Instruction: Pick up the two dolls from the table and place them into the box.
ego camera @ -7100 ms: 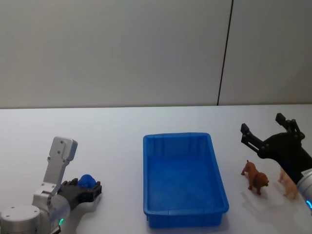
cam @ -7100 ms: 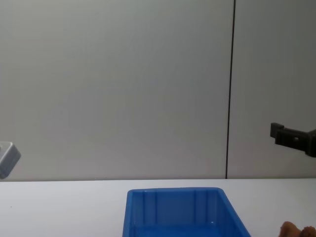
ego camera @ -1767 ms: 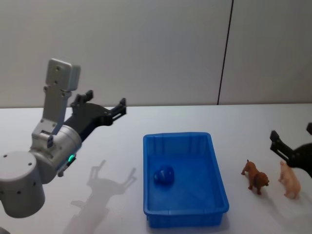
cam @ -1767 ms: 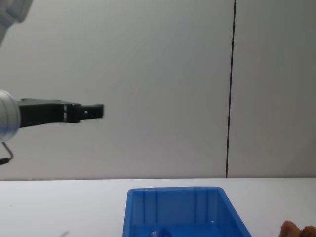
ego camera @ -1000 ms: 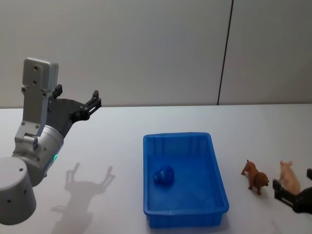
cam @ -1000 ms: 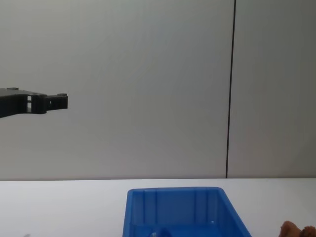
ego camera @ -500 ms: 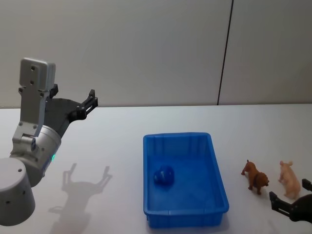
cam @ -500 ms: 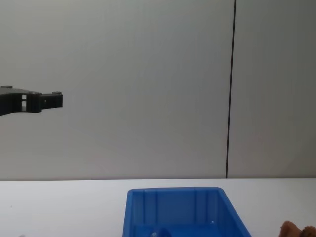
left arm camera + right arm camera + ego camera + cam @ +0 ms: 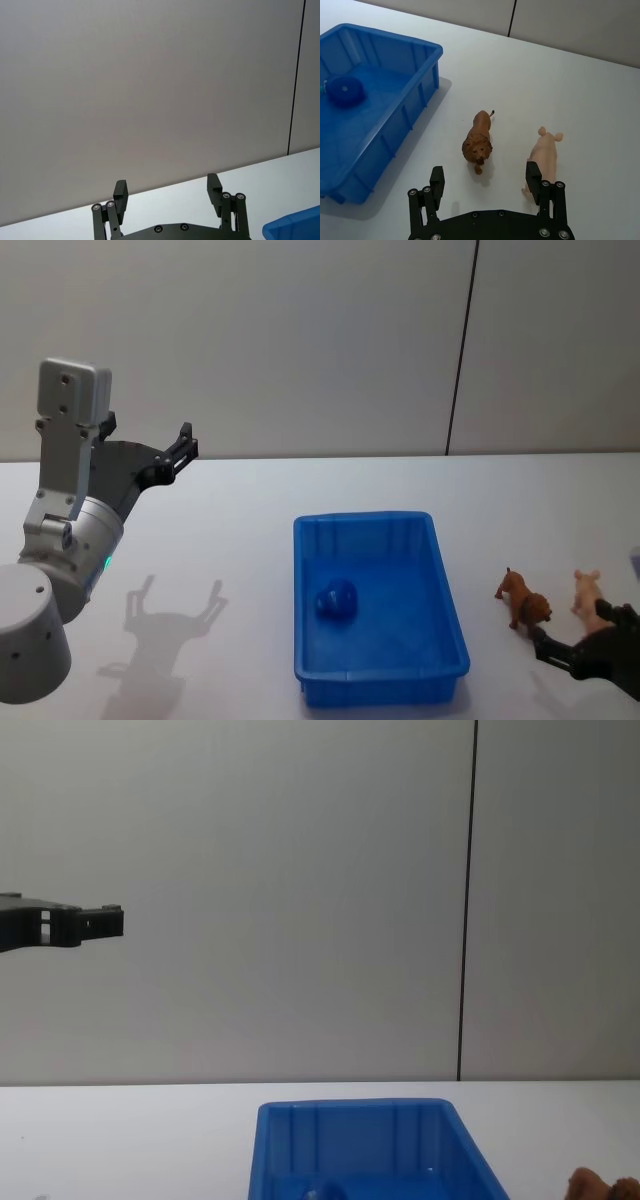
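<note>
The blue box (image 9: 300,600) sits mid-table, with the blue doll (image 9: 337,598) lying inside it near its left wall. The reddish-brown doll, a lion (image 9: 524,602), stands on the white table (image 9: 230,530) right of the box. My right gripper (image 9: 572,625) is low at the front right and open. In the right wrist view the lion (image 9: 478,140) stands just ahead of the right gripper (image 9: 485,182), apart from both fingers. My left gripper (image 9: 150,435) is raised at the left, open and empty, and it also appears in the left wrist view (image 9: 167,192) and the chest view (image 9: 100,922).
A pale pink pig figure (image 9: 588,596) stands just right of the lion, close to one right finger (image 9: 534,181). In the right wrist view the box (image 9: 385,40) is on the lion's other side. A grey wall rises behind the table.
The blue doll went from my left gripper on the table into the box. Since then the left gripper has lifted and drawn back left, and the right gripper has dropped in front of the lion.
</note>
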You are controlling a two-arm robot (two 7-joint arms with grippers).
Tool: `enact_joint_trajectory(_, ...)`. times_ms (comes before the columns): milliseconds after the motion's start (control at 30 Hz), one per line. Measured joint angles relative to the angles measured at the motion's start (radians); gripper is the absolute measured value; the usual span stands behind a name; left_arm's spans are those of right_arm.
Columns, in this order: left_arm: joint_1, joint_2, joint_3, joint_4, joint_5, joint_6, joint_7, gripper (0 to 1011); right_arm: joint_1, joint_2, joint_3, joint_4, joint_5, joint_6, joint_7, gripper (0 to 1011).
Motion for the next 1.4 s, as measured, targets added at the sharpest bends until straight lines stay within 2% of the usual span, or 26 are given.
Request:
enact_joint_trajectory(533, 0.001, 0.000, 0.000, -0.001, 0.000, 0.000, 0.002, 1003, 0.148, -0.091, -0.042, 0.170, -0.086, 0.014, 0.061, 1001)
enact_joint_trajectory(1033, 0.001, 0.000, 0.000, -0.001, 0.000, 0.000, 0.003, 1003, 0.231, -0.138, -0.063, 0.270, -0.136, 0.033, 0.097, 1001)
enact_joint_trajectory(1400, 0.001, 0.000, 0.000, -0.001, 0.000, 0.000, 0.003, 1003, 0.254, -0.151, -0.069, 0.299, -0.150, 0.040, 0.107, 755)
